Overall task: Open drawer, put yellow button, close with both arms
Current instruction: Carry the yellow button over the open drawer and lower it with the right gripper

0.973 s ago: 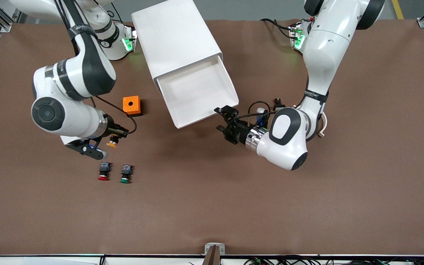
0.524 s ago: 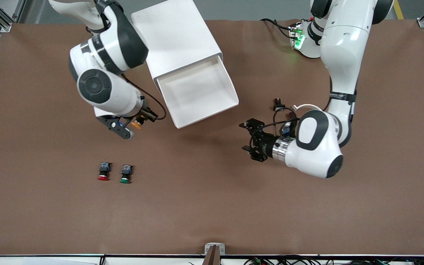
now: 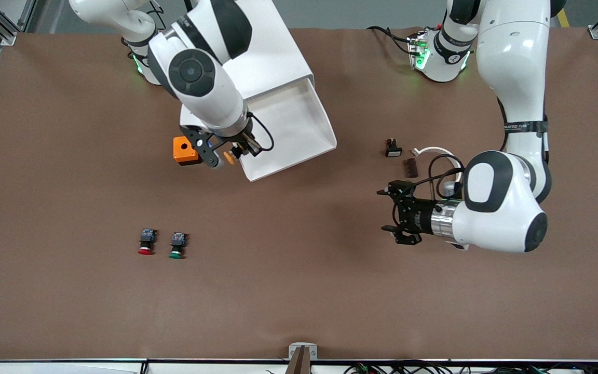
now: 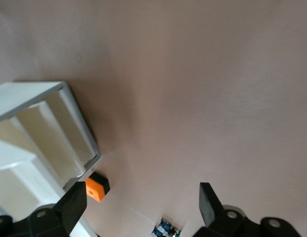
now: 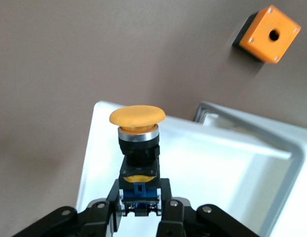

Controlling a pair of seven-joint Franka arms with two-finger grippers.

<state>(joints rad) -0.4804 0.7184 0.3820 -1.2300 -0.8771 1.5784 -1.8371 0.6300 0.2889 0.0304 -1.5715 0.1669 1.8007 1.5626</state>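
The white cabinet has its uppermost drawer pulled out, with nothing in the tray part that shows. My right gripper is shut on the yellow button and holds it over the drawer's front corner toward the right arm's end. In the right wrist view the fingers clamp the button's blue-black body, with the yellow cap over the drawer rim. My left gripper is open and empty over bare table toward the left arm's end; its fingers stand wide apart.
An orange box with a hole sits beside the drawer front, under the right gripper. A red-capped button and a green-capped one lie nearer the camera. Small dark parts and a white clip lie near the left arm.
The right arm has carried the yellow button from near the red and green buttons to the drawer's front corner. The left gripper has drawn away from the drawer front toward its own end.
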